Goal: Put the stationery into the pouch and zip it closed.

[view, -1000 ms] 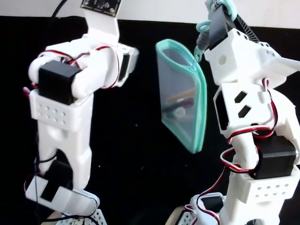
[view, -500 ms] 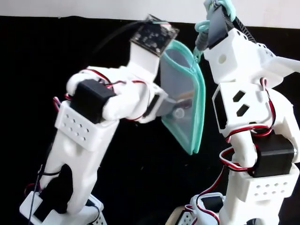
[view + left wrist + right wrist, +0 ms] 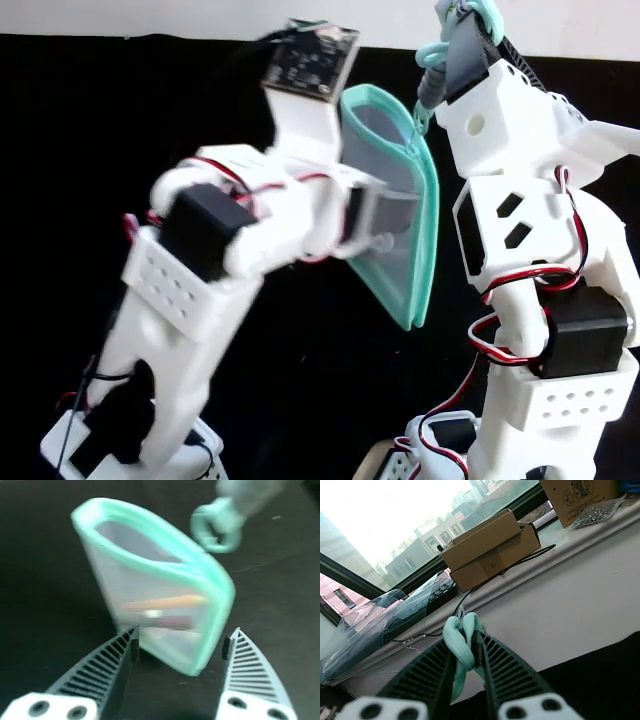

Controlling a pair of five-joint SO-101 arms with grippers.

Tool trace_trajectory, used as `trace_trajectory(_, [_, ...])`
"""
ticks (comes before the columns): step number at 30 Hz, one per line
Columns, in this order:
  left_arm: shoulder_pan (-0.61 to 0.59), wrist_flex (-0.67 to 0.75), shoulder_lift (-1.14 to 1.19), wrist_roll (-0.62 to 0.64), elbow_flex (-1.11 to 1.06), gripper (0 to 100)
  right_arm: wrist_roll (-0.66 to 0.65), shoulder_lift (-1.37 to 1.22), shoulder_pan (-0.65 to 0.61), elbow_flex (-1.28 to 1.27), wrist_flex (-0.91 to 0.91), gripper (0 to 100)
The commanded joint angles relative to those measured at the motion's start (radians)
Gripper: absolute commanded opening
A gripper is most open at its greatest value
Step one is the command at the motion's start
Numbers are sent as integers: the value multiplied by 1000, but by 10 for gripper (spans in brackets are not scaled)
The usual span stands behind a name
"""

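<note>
A translucent pouch with a teal rim hangs in the air, its mouth open at the top. An orange pen and other stationery lie inside the pouch. My right gripper is shut on the pouch's teal strap, holding it up at the top of the high view. In the high view my left gripper is at the pouch's lower side. Its wrist view shows the left gripper open, with the pouch's bottom corner just beyond the fingers.
A black cloth covers the table under both arms. The arm bases stand at the front edge. Cardboard boxes sit on a windowsill behind, far from the work.
My left arm has swung right from the left side of the table to the pouch. The right arm and the pouch have stayed still.
</note>
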State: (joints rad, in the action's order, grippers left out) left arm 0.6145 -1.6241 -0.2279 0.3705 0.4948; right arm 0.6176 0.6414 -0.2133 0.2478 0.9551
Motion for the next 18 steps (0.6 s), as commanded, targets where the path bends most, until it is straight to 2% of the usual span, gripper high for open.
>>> trace_trajectory(1, [71, 66, -22, 110, 7, 288, 11, 4, 7, 5, -4, 5])
trace_trajectory(8, [81, 143, -19, 212, 1, 284, 11, 4, 8, 4, -4, 5])
trace_trajectory(18, [15, 192, 166, 218, 10, 284, 9, 4, 10, 4, -4, 5])
